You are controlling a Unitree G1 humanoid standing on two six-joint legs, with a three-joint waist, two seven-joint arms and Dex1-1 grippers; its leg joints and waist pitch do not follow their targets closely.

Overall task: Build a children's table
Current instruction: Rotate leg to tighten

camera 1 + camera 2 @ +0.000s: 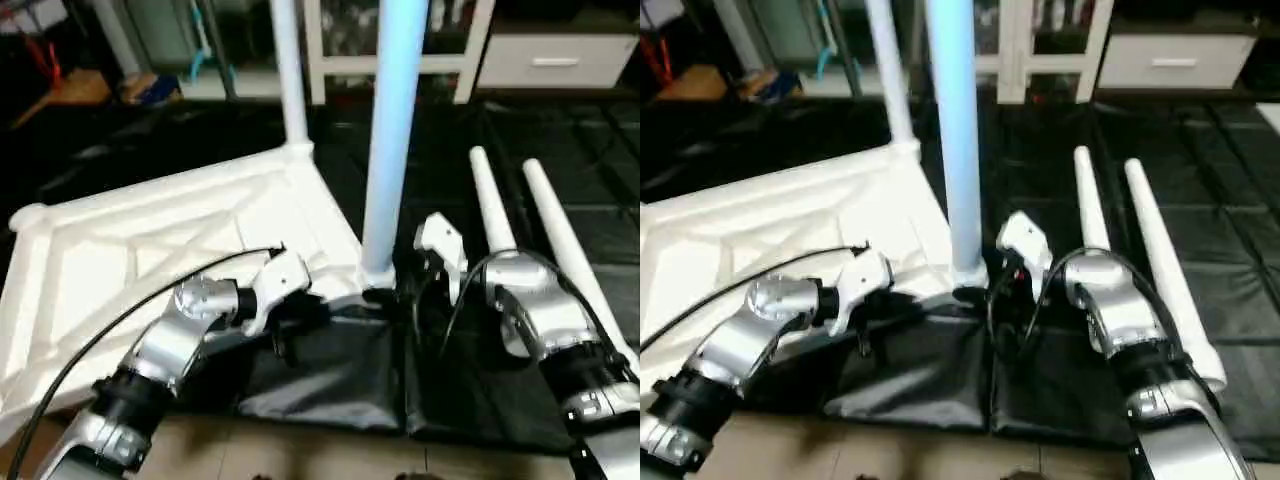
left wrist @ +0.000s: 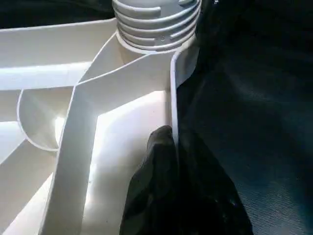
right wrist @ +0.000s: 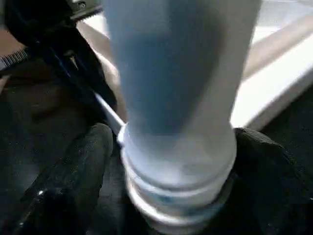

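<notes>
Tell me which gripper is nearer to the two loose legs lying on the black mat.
Right. The right gripper sits at the standing leg, just beside the loose legs; the left gripper is on the tabletop rim, farther away.

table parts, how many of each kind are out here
white plastic square tabletop with ribbed underside: 1
long white tapered tubular legs standing upright in corner sockets: 2, the far one and the near one
long white tapered tubular legs lying loose on the black mat: 2, one beside the other
total: 5
</notes>
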